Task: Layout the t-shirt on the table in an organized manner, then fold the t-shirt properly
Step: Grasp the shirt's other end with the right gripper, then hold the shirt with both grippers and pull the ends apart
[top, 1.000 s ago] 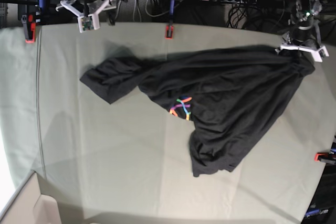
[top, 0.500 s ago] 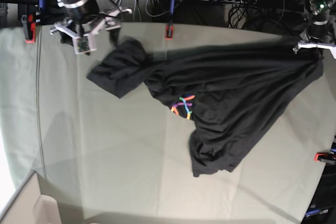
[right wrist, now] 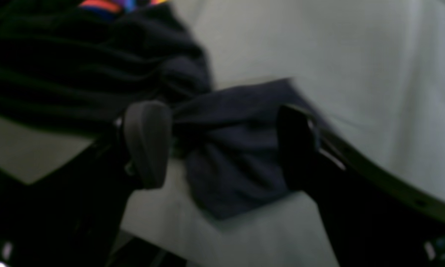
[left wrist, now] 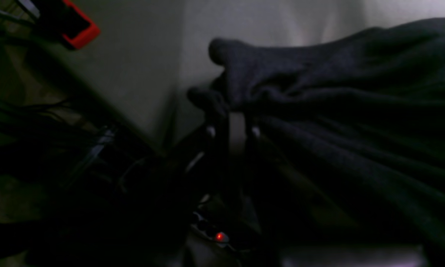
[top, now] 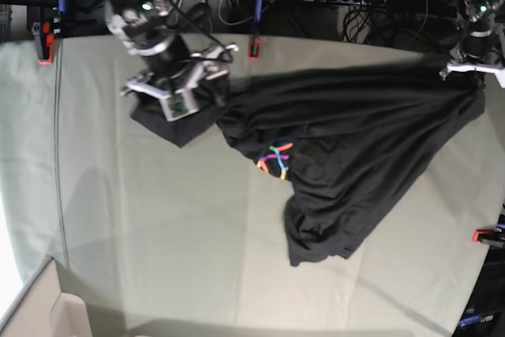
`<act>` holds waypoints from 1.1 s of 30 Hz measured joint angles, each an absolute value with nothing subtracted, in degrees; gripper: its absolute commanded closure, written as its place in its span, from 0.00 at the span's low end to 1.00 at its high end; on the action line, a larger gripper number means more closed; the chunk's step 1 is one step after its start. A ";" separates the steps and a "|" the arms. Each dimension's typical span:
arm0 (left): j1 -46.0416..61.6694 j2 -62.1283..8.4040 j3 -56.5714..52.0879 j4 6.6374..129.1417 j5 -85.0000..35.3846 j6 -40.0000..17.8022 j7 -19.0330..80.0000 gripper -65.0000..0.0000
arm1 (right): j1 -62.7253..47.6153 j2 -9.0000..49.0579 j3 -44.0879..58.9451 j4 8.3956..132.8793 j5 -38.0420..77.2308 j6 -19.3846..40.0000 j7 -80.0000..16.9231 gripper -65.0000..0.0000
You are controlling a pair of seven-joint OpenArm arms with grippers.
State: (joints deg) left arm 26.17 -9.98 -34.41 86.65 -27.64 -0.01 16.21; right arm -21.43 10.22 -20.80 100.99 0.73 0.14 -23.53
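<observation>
I'm in the layout step: the shirt [top: 347,140] lies crumpled across the far right half of the table [top: 158,226], print mostly hidden. My left gripper [top: 471,67] is clamped on a bunched corner at the far right edge. My right gripper [right wrist: 222,144] hangs with jaws spread wide astride the sleeve end. Next I need to close on that sleeve and pull outward to flatten the cloth.

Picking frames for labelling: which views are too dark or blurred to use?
Left wrist view: heavily underexposed, the black cotton t-shirt barely separates from shadow. Right wrist view: soft with motion smear, the open right gripper straddling a fold. Base view: evenly lit, sharp, slightly bowed edges on the pale grey-green table.
</observation>
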 measured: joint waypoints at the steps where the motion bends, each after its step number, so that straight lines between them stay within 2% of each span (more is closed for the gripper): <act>1: 26.17 -9.96 -34.41 86.63 -27.62 -0.01 16.29 1.00 | -20.60 9.91 -20.97 99.15 0.58 0.12 -23.97 0.30; 16: 25.87 -9.85 -34.41 86.65 -27.64 -0.01 16.29 1.00 | -13.93 8.08 -21.15 89.41 0.47 0.12 -23.79 0.30; 18: 25.87 -9.85 -34.41 86.65 -27.66 -0.01 16.32 1.00 | -13.85 8.08 -21.15 88.75 0.47 0.12 -23.79 0.33; 20: 25.87 -9.85 -34.41 86.65 -27.66 -0.01 16.29 1.00 | -13.85 8.05 -21.17 88.64 0.49 0.12 -23.86 0.41; 25: 25.06 -9.82 -34.41 86.63 -27.64 0.01 16.49 1.00 | -13.85 8.05 -21.19 88.95 0.54 0.12 -23.81 0.72; 30: 24.77 -9.82 -34.41 86.63 -27.66 -0.01 16.47 1.00 | -13.91 8.08 -21.19 89.21 0.51 1.06 -23.81 0.97; 33: 24.77 -9.82 -34.41 86.70 -27.68 -0.01 16.47 1.00 | -15.59 8.45 -20.91 92.07 0.32 5.32 -24.01 1.00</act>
State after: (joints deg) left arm 24.77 -9.82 -34.41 86.70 -27.68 -0.01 16.47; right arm -15.59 8.45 -20.91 92.07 0.32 5.32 -24.01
